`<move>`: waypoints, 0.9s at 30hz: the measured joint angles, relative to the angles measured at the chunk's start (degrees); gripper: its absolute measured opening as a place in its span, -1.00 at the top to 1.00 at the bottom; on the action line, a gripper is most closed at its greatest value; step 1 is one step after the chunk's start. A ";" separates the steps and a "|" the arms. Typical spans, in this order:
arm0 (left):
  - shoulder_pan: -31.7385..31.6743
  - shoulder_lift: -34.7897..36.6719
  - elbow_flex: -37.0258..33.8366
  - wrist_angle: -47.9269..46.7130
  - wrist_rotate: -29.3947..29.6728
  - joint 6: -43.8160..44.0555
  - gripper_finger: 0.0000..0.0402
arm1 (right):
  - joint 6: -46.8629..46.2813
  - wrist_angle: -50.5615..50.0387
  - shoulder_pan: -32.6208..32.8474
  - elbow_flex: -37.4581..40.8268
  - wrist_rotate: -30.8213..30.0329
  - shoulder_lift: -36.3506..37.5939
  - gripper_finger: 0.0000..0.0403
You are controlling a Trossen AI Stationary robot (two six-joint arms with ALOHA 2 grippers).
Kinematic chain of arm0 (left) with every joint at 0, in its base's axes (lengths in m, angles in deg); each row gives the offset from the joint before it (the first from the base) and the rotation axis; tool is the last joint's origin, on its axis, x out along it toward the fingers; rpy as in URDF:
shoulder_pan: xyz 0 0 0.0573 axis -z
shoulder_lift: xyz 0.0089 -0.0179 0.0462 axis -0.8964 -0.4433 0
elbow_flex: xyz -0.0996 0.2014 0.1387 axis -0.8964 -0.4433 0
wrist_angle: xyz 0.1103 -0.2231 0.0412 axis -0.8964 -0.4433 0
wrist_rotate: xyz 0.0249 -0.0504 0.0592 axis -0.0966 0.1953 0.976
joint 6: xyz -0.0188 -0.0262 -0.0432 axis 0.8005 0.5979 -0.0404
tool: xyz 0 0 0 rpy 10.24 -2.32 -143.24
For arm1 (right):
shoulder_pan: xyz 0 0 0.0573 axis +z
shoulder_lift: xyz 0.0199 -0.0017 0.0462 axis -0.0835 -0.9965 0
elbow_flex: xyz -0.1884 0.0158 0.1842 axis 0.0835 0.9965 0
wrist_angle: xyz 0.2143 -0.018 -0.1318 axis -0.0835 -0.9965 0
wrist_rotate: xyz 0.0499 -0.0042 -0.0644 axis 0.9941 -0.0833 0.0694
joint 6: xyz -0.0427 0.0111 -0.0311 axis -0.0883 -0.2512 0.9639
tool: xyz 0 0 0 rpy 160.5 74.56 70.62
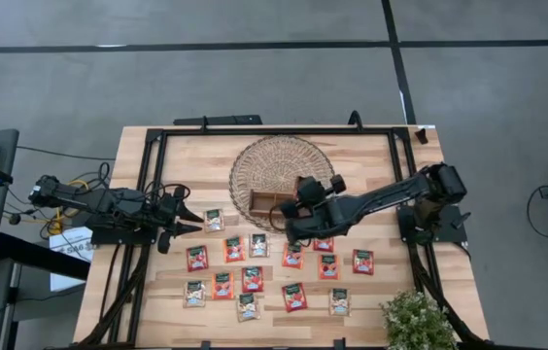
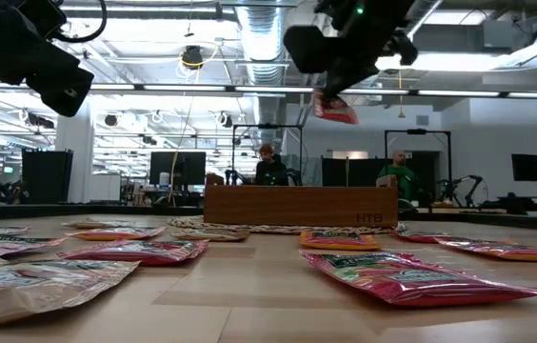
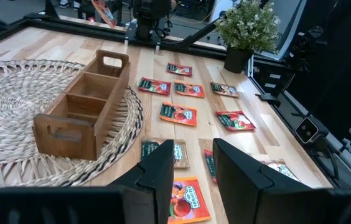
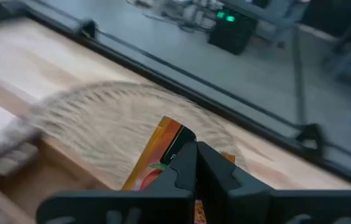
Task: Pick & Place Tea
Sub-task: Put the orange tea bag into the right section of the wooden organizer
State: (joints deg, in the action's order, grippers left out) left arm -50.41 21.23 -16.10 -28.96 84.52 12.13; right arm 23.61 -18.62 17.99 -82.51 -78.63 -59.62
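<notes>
Right pincer (image 4: pixel 195 163) is clamped fully shut on one red tea sachet (image 4: pixel 160 155), carried clear of the worktop (image 1: pixel 371 156) above the right end of the wooden tray (image 1: pixel 272 204), which sits on the round woven mat (image 1: pixel 264 160). Left pincer (image 3: pixel 191 171) hangs partly open and holds nothing, over the left side of the worktop beside the nearest cream sachet (image 1: pixel 214 220). The remaining sachets (image 1: pixel 253 279) lie flat in loose rows on the worktop in front of the tray, near a potted plant (image 1: pixel 416 321) at the corner.
</notes>
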 joint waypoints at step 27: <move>0.00 0.00 0.00 -0.37 0.02 -1.16 0.48 | -25.97 -13.60 0.57 -2.04 -0.86 -10.82 1.00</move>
State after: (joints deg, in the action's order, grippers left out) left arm -50.41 21.23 -16.10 -29.33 84.54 10.97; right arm -2.36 -32.21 18.57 -84.55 -79.49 -70.44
